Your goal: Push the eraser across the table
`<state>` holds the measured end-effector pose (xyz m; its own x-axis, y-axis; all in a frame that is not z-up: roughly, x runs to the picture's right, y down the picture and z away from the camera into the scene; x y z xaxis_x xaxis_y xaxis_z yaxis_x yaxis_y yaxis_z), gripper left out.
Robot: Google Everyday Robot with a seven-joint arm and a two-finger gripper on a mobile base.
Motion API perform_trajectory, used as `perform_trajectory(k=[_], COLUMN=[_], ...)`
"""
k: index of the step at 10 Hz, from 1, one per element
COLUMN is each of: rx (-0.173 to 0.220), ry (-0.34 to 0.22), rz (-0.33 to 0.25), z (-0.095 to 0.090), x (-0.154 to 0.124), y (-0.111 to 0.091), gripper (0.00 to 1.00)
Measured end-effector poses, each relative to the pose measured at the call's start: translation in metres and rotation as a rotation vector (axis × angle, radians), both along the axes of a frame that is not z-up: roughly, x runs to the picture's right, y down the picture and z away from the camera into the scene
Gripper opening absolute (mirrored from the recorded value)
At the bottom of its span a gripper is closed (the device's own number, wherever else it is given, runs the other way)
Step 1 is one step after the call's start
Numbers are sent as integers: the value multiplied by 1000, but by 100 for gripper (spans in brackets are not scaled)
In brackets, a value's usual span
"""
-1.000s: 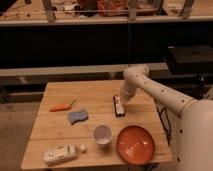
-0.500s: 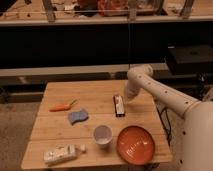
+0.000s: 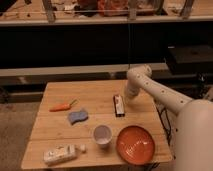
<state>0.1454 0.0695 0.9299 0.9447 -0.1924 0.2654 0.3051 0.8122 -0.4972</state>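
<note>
On the table (image 3: 60,95), right of centre, the eraser (image 3: 118,106) lies lengthwise, pointing away from the camera. Gripper (image 3: 125,98) sits just beside its far right end, possibly touching — hard to say. Orange plate (image 3: 135,144) front right, white cup (image 3: 102,134) beside it, blue sponge (image 3: 78,116) and carrot (image 3: 63,106) left, white bottle (image 3: 61,154) front left.

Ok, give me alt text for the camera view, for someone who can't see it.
A white robot arm reaches over a light wooden table, its claw just right of the far end of a narrow white eraser with dark edges. Also on the table: a carrot, blue sponge, white cup, orange plate and white bottle.
</note>
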Motion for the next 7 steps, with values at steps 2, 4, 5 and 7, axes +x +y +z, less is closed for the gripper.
perform_trajectory(k=[2, 4, 5, 7], rx=[-16, -35, -46, -75], ry=[14, 20, 15, 5], rz=[-10, -8, -5, -9], z=[3, 4, 5, 3], x=[0, 3, 1, -13], y=[9, 18, 22, 31], gripper=[0, 0, 0, 0])
